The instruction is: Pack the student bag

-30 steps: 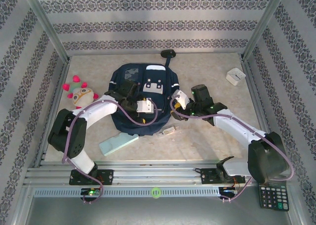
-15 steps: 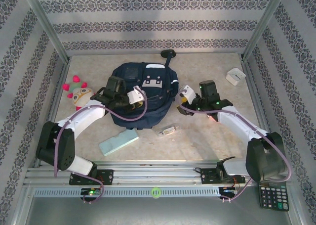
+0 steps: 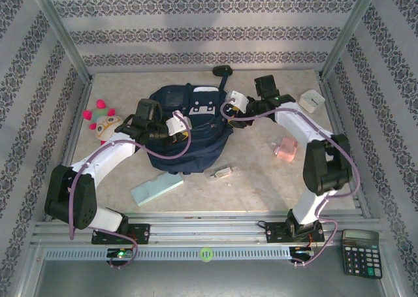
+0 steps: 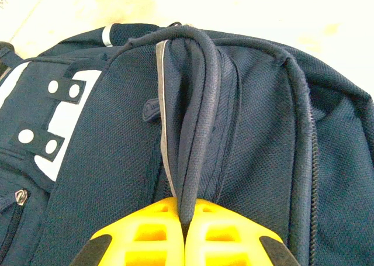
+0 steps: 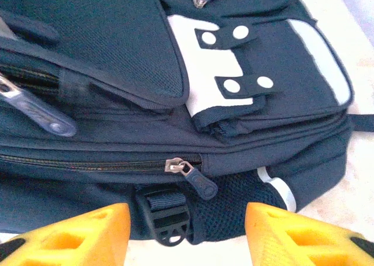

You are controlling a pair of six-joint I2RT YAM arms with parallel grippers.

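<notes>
**Left side's got a pinch on the bag, right side is wide open**

Top view first: the student bag (image 3: 192, 143) is a lumpy navy fabric heap between the two grippers. The left gripper (image 3: 186, 126) sits on top of it and the right gripper (image 3: 227, 111) is at its flank; both sets of fingers are too small to read here. Out past the left gripper there's a round plush toy (image 3: 104, 124) with pink spikes, partly behind the arm. Nearer the bases are a flat pale-green slab (image 3: 157, 189) and a small clear-ish thing (image 3: 222, 173) I can't identify. A pink block (image 3: 286, 148) lies beside the right forearm.

Left wrist: the left gripper (image 4: 184, 237) has its ribbed yellow fingers pressed together, pinching a rounded corded edge of the student bag (image 4: 263, 131) that runs straight ahead from the tips. There's coarse woven nylon either side and a thin grey stripe alongside; off to the left is a white patch (image 4: 64, 117) with dark riveted tabs; the finger bases are cut off by the frame.

Right wrist: the right gripper (image 5: 184, 219) is spread wide, gripping nothing, with the student bag (image 5: 105, 38) just ahead. A zipper pull (image 5: 196, 181), metal slider with a dark rubbery tab, hangs right in front of the gap; a black plastic buckle (image 5: 169, 222) on webbing sits between the fingers with mesh beside it; the fingers are cropped at the bottom.
</notes>
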